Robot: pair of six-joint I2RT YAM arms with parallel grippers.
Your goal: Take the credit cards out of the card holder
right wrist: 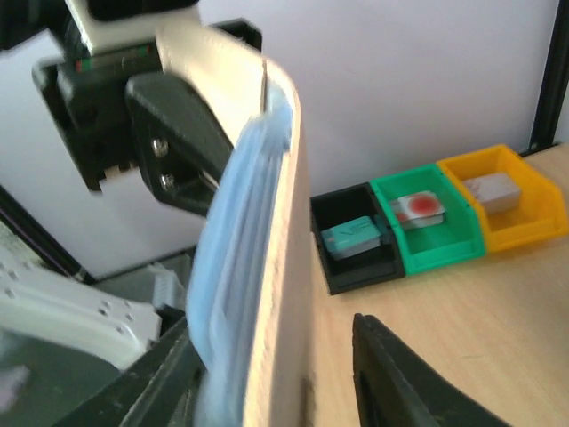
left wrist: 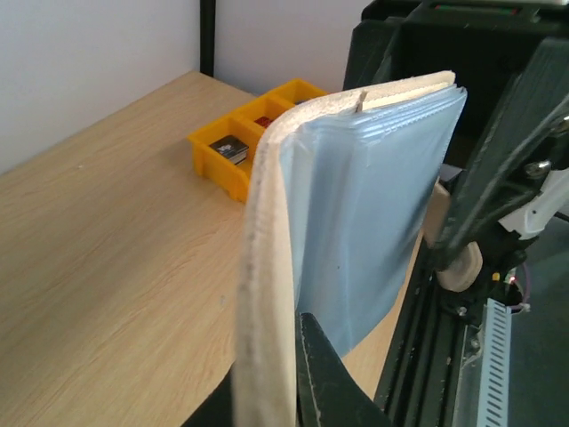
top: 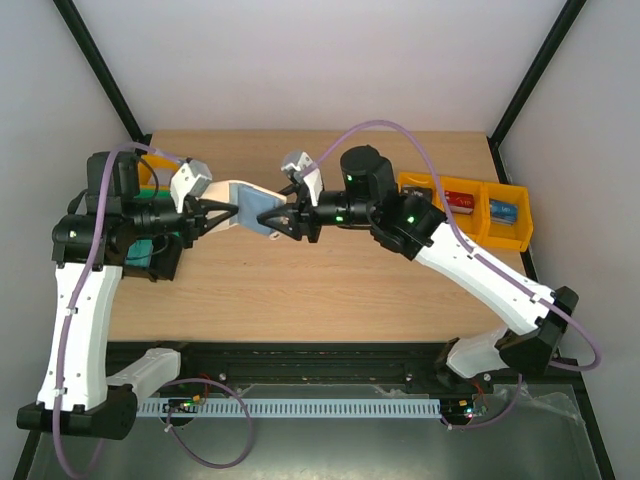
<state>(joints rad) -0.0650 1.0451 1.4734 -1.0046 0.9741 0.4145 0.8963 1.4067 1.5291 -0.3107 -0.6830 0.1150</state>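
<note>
Tabletop (top: 330, 290): the wallet hangs above its far middle, not touching
Left hand (top: 232, 212): clamped tight on the wallet's left edge; should act as a firm anchor
Right hand (top: 281, 222): part open around the right edge, one finger off the cover; should pinch inside a sleeve only
Wallet (top: 258, 205): midair between both hands, blue sleeves showing
Cards: none visible; draw rightward slowly

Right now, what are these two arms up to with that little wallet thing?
A small beige card holder hangs in the air between the two arms, above the table. The left gripper is clamped on one edge of it. The right gripper sits around the opposite edge with its jaws parted, one side clear of the cover. No card is visibly out of it yet.
</note>
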